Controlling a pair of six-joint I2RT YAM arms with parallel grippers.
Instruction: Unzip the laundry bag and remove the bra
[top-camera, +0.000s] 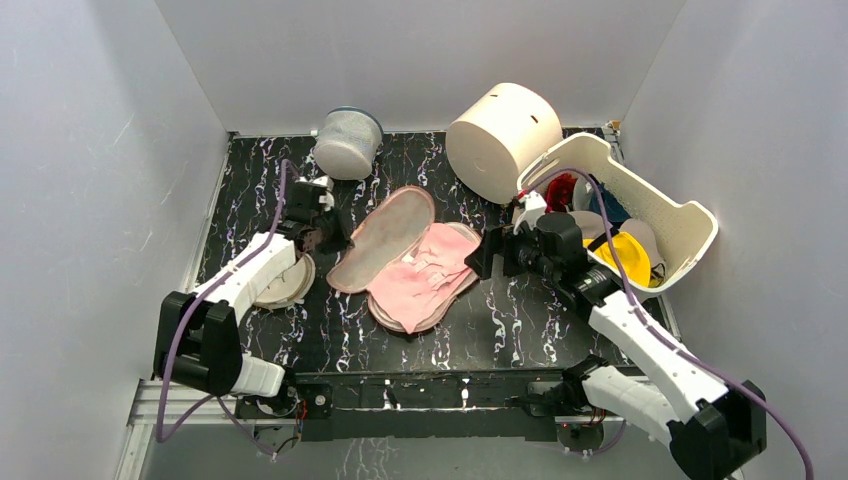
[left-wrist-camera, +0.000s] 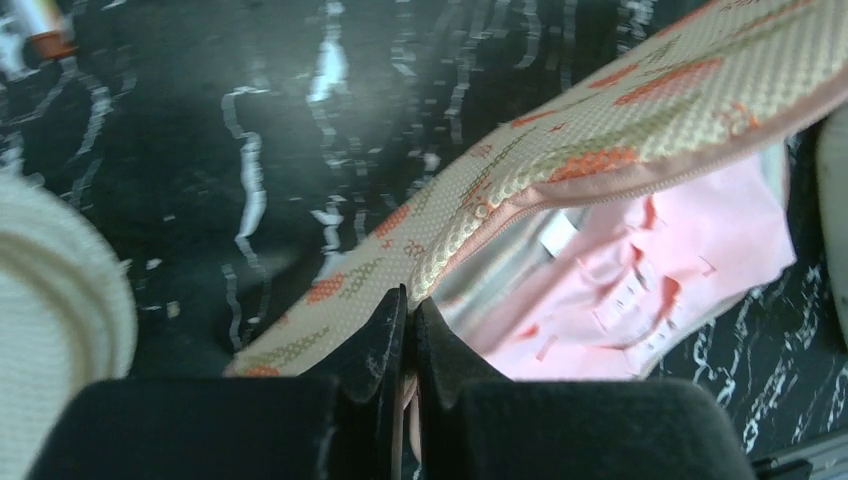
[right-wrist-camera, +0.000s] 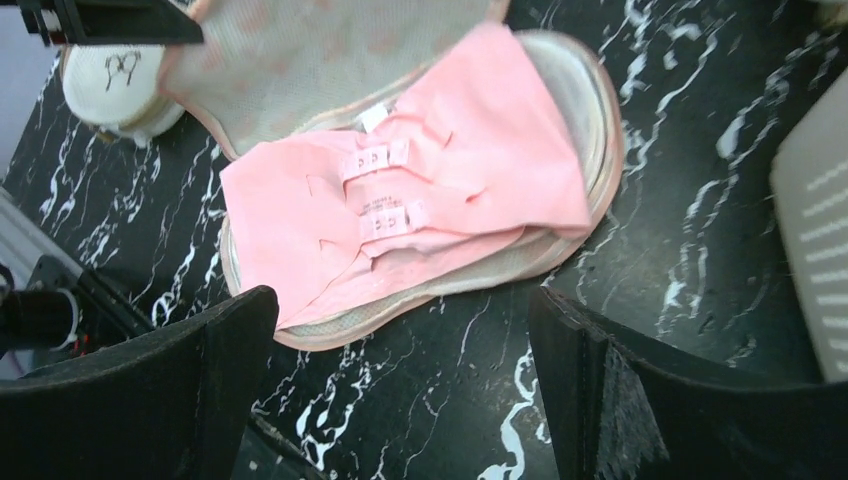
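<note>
Left end effector (left-wrist-camera: 410, 312) pinches laundry bag (left-wrist-camera: 640, 110) beside disc (left-wrist-camera: 55, 300); right end effector (right-wrist-camera: 402, 302) gapes.

Salmon red-green-motif laundry bag (top-camera: 385, 235), pale pink bra (top-camera: 425, 275), black white-veined table (top-camera: 500, 325)

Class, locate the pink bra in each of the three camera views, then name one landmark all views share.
Top external: bra at centre, lying in the opened laundry bag.
Left wrist: right of centre, under the bag's lifted flap.
Right wrist: upper centre, spread over the bag's lower half.
Shared landmark: the round beige disc, seen in all three.
</note>
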